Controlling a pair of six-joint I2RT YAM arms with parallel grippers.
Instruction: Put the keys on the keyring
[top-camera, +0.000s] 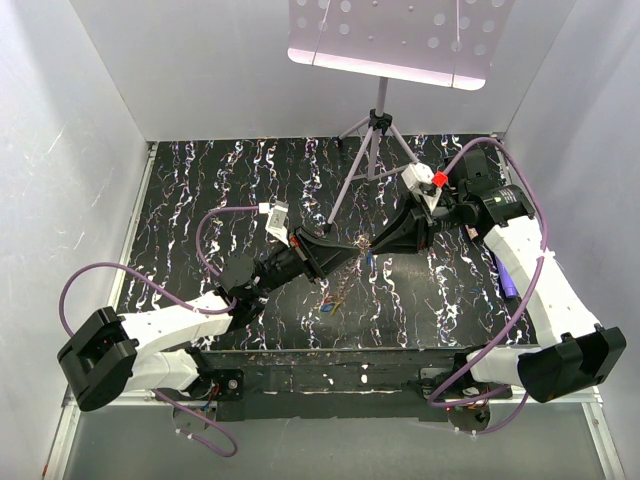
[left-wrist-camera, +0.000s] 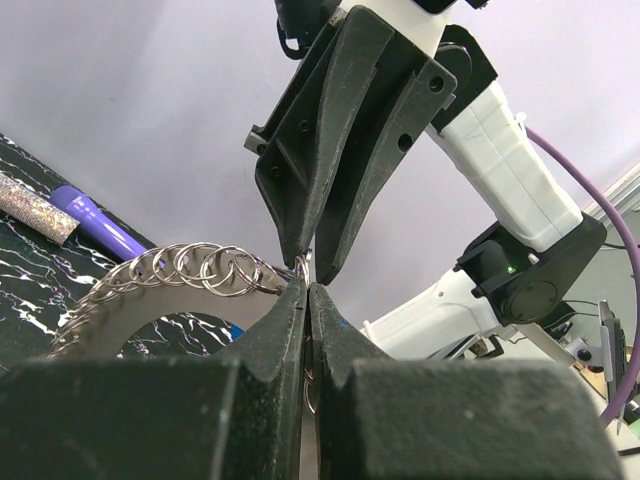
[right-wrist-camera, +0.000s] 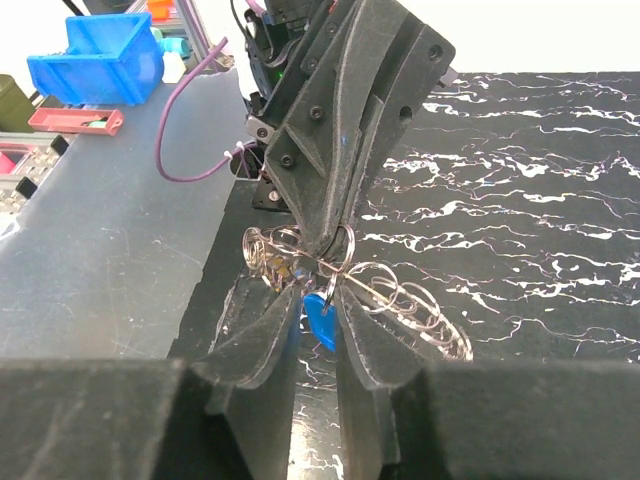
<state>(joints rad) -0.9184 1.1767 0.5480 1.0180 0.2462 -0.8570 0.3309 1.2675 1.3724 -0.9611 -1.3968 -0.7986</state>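
Both arms met tip to tip above the middle of the bench (top-camera: 200, 200), so the work hung in the air where each wrist camera could see it.

Left fingers (left-wrist-camera: 272, 338) were pressed together with no gap showing, pinching one of the small split loops on the rim of the keyring (left-wrist-camera: 195, 268). The keyring stuck out to one side of that pinch, off the bench, loops fanned round its edge. I read that grip as the anchor: hold one loop rigid so the other side has something to push against.

Right fingers (right-wrist-camera: 262, 335) came in from the opposite side, tips just beside the left tips, almost touching, with a narrow gap between them. The blue key (right-wrist-camera: 320, 318) sat in that gap in my right wrist view. Couldn't tell whether the pads were clamped on it or it only dangled there.

The other keys (top-camera: 335, 298) showed as a small cluster below the tips in the top view. Too small to say if they were hanging or lying on the bench.

My guess at the step: threading, mid-task. The blue one looked attached to the loop cluster; can't confirm the rest. Next move would need a tiny, aligned push along the loop's coil. Risks were the loop twisting out of the left pinch, or the key slipping.

Purple stick (left-wrist-camera: 100, 222) lay on the bench well apart, not in play.
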